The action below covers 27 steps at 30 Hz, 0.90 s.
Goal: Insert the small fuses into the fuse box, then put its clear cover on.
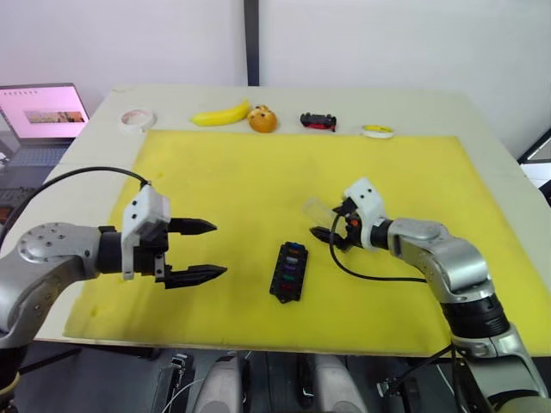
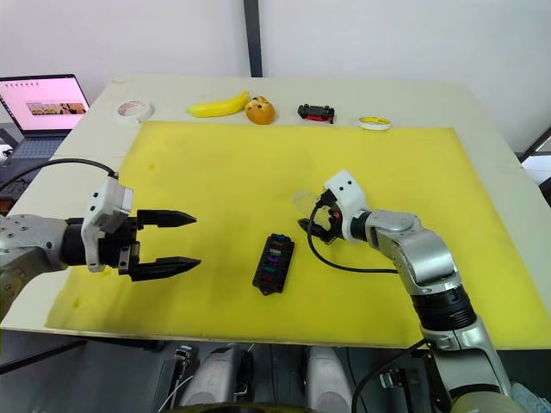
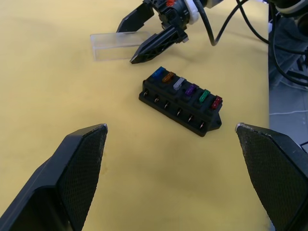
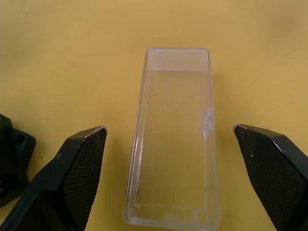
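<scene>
The black fuse box [image 1: 288,272] lies on the yellow mat [image 1: 232,172], near its front middle. Several small fuses [image 3: 185,87] stand in a row in its slots: blue, brown, grey-white, purple, green and red. The clear cover [image 4: 173,137] lies flat on the mat just beyond the box, to its right. My right gripper [image 1: 338,225] is open, low over the mat, one finger [image 4: 77,168] on each side of the cover without touching it. My left gripper [image 1: 219,249] hangs open and empty to the left of the box, pointing toward it.
Along the table's far edge lie a tape roll [image 1: 136,120], a banana [image 1: 219,114], an orange toy [image 1: 263,119], a black-and-red toy car [image 1: 318,121] and a small yellow tape roll [image 1: 377,131]. A laptop [image 1: 39,116] stands off the table's left.
</scene>
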{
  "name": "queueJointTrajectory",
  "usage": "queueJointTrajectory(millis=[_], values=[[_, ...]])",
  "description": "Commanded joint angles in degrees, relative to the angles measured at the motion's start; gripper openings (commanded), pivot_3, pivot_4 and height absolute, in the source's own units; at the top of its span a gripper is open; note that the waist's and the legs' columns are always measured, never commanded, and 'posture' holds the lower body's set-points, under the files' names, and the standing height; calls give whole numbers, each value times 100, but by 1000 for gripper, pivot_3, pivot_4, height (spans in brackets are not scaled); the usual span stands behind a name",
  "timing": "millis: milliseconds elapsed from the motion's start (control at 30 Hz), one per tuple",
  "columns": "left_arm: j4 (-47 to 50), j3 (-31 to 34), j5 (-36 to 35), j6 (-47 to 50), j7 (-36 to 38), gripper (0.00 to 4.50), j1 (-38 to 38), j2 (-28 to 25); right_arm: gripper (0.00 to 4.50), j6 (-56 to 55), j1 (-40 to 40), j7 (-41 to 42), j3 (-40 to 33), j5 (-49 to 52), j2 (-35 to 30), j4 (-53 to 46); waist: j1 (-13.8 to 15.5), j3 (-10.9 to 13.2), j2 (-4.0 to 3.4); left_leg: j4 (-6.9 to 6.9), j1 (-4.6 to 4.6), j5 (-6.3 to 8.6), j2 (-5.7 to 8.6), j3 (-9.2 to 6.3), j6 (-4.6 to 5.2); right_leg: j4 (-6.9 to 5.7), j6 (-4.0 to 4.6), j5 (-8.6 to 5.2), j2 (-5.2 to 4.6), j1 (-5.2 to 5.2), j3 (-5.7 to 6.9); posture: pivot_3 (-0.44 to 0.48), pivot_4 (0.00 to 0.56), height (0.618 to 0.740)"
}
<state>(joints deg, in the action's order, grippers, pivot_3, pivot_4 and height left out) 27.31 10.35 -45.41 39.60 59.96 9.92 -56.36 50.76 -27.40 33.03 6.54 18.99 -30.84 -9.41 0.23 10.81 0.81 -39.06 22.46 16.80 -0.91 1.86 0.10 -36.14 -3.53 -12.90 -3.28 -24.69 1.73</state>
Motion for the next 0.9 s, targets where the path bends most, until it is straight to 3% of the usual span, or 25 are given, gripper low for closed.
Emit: queueJointTrajectory(millis=[33, 67, 167, 300, 533, 667, 900], values=[[156, 184, 39, -94, 28, 4500, 47, -77, 4466, -165, -80, 16, -8, -70, 64, 36, 2, 0, 0, 0, 0, 0, 0, 0, 0, 0, 0, 0, 0, 0, 0, 0, 150, 737], [154, 183, 46, -100, 27, 4500, 46, -77, 4466, -174, -88, 15, -18, -78, 79, 58, 2, 0, 0, 0, 0, 0, 0, 0, 0, 0, 0, 0, 0, 0, 0, 0, 150, 737], [153, 177, 67, -108, 24, 4500, 53, -72, 3601, -186, -89, 24, -34, -97, 97, 86, 1, 0, 0, 0, 0, 0, 0, 0, 0, 0, 0, 0, 0, 0, 0, 0, 150, 737], [154, 166, 101, -117, 33, 4500, 50, -69, 1690, -197, -100, 27, -32, -116, 105, 96, -5, 0, 0, 0, 0, 0, 0, -1, 0, 0, 0, 0, 0, 0, 0, 0, 150, 737], [702, 80, -68, 47, -199, 4500, -393, 118, 1734, 6, -230, 281, -267, 108, -243, -487, -2, 1, -2, 2, 1, 0, 0, 0, 0, 1, 0, 0, -2, -1, 0, 0, 150, 737], [1602, -289, -249, 386, -1340, 4500, -831, 820, 1734, 289, -385, 511, -569, 391, -632, -875, 14, 2, -2, 1, 3, 0, 2, 1, 1, 1, -1, 0, -15, -1, -2, 0, 150, 737], [2561, -1351, 396, 713, -3320, 4500, -1528, 1970, 1734, 581, -649, 739, -714, 696, -934, -1062, 35, -1, -4, -1, -1, 0, 4, -6, 1, 0, -1, 1, -14, 4, -4, 0, 150, 737]])
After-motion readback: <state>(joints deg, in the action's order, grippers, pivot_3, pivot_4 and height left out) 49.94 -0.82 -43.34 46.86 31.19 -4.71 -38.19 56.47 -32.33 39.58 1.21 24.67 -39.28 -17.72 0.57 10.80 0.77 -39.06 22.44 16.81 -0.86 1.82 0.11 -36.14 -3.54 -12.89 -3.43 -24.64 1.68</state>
